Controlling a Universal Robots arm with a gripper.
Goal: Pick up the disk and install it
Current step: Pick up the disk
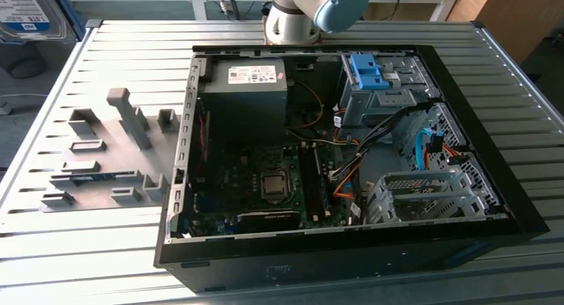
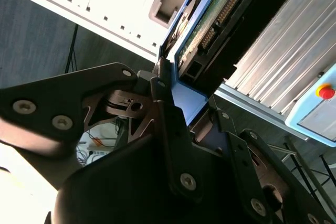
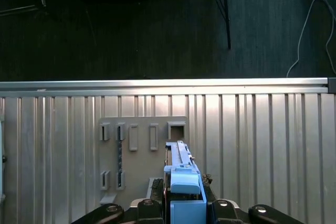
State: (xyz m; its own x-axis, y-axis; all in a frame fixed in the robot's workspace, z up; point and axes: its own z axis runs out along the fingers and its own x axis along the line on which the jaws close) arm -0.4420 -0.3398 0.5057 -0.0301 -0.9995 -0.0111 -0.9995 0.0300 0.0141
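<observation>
My gripper [image 2: 191, 106] is shut on the disk [image 2: 210, 19], a drive in a blue plastic carrier with its green circuit board and connector showing in the second wrist view. In the first wrist view the disk [image 3: 181, 182] stands edge-on between the fingers of the gripper [image 3: 184, 208], high above a grey slotted fixture plate [image 3: 142, 129]. In the exterior view the disk [image 1: 31, 14], with its white-and-blue label, sits at the top left corner, above the table's left side.
An open computer case [image 1: 493, 186] lies on the ribbed metal table [image 1: 105, 252]. Inside it are a drive bay with a blue bracket [image 1: 366, 70], a metal drive cage [image 1: 423, 196], cables and the motherboard. The fixture plate [image 1: 105, 153] lies to the case's left.
</observation>
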